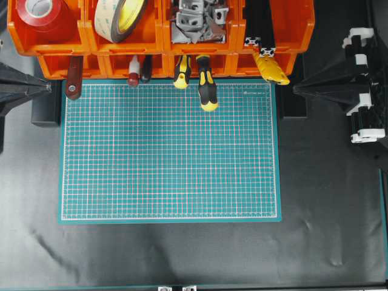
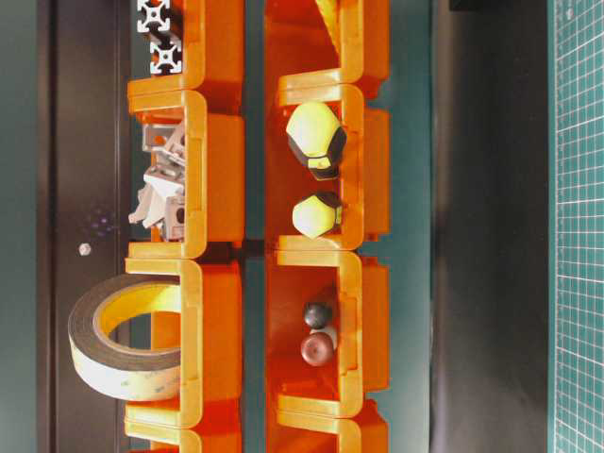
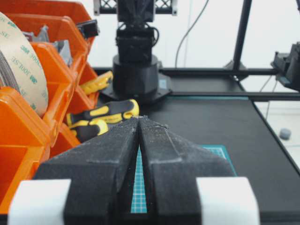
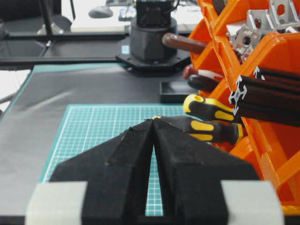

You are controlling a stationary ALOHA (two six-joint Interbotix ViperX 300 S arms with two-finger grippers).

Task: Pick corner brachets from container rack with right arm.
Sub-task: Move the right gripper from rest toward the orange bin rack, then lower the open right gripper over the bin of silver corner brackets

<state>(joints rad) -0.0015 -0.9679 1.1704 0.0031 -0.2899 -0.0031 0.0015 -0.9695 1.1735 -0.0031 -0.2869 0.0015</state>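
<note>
Evidently nothing is started: the right gripper (image 4: 153,123) sits with fingers pressed together and empty, the brackets (image 4: 262,23) high to their right in the rack (image 4: 281,51), so it must open and reach.

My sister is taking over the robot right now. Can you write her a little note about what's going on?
Left gripper: shut, empty.
Right gripper: shut, empty, parked beside the green mat.
Corner brachets: piled in an upper bin of the container rack, next to the tape roll.
Done: nothing picked yet.
Left: right arm opens, reaches in and lifts brackets out.
</note>
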